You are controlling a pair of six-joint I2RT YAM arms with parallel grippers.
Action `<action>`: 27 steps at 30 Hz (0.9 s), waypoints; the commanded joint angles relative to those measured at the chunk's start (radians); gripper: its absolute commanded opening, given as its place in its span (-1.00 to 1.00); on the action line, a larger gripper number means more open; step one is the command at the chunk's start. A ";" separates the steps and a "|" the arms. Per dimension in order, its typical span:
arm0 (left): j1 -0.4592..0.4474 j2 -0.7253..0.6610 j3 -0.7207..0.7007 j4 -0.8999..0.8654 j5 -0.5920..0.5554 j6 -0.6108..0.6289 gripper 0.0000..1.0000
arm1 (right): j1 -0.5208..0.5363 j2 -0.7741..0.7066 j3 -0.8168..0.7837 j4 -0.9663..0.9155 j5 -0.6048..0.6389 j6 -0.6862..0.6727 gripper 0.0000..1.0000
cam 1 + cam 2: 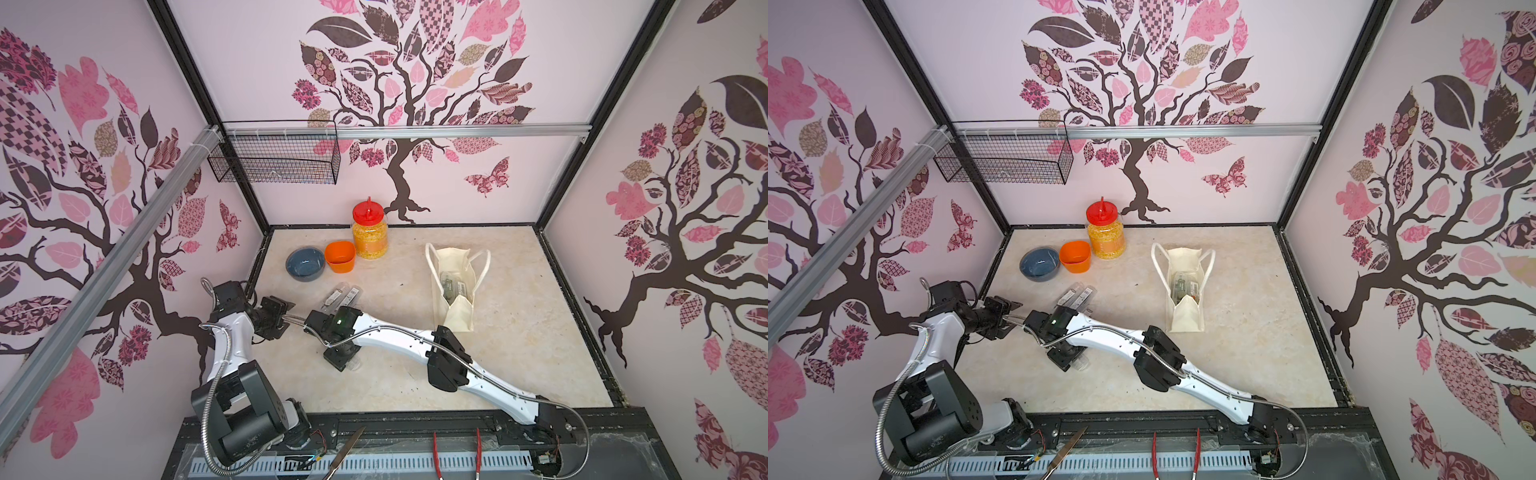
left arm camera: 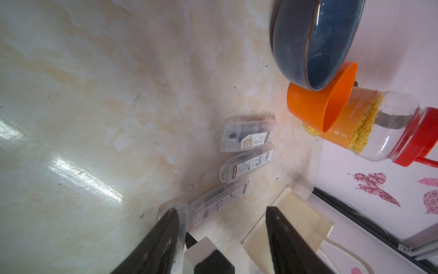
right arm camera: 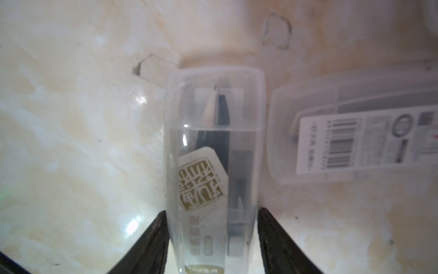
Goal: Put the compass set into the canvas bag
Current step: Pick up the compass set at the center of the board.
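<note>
Right fingers (image 3: pixel 151 246) pinch the compass set (image 3: pixel 214 142) by its long sides; best lifted level, clear of the neighbouring case (image 3: pixel 355 132).

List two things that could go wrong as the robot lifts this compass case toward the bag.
1. The right end effector pinches the smooth clear case near one end; it may tilt or slip when lifted.
2. The canvas bag is narrow and already holds cases; this one might snag on the rim.
</note>
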 commanded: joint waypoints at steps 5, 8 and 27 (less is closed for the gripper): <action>-0.001 -0.021 -0.016 0.016 0.006 -0.007 0.25 | 0.003 -0.004 -0.046 -0.013 -0.004 -0.015 0.01; -0.001 -0.024 -0.025 0.026 0.016 -0.016 0.25 | 0.002 -0.069 -0.124 0.016 -0.006 -0.045 -0.03; -0.074 -0.074 0.022 0.033 -0.029 0.001 0.25 | -0.122 -0.509 -0.380 0.080 -0.067 -0.061 -0.06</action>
